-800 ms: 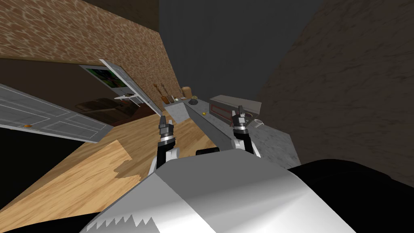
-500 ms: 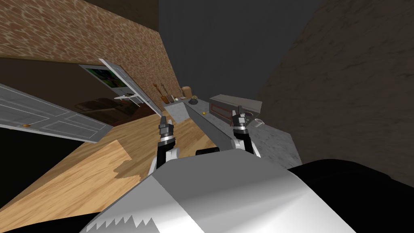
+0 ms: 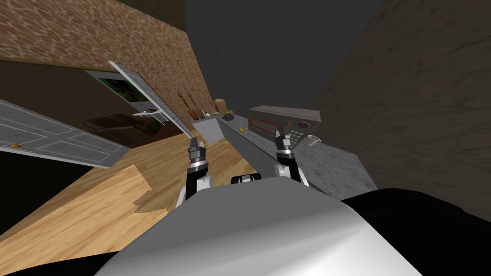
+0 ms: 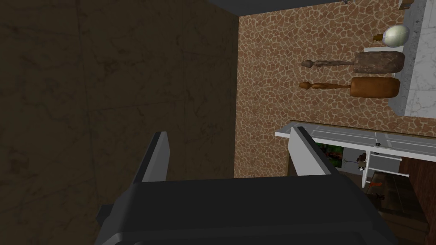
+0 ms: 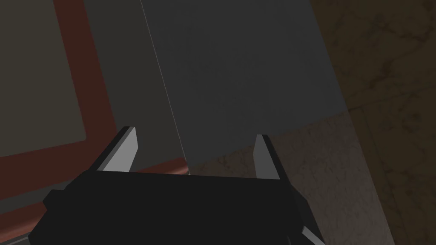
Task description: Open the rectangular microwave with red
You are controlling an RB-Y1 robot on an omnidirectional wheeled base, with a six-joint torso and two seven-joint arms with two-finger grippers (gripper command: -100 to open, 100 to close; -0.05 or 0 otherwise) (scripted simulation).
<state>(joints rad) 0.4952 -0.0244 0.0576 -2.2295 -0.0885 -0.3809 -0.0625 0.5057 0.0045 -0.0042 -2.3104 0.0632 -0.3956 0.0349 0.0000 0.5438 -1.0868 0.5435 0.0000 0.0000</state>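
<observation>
Rolled closer w/ base, now facing microwave [image 3: 268,123] on counter [image 3: 331,163] dead ahead of nearer right gripper [image 5: 195,134], jaws apart, red frame by one finger; left gripper [image 4: 229,132] open too.

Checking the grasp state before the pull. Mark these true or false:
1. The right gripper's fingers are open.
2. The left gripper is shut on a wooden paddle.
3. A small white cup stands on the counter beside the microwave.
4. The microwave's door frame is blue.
1. True. The right gripper is open in front of the boxy grey microwave, with nothing held.
2. False. The left gripper is open and holds nothing. The brown wooden paddles lean on the patterned wall, away from it.
3. True. The small white cup stands on the grey mottled counter, next to the microwave's keypad side.
4. False. The door frame is red.
</observation>
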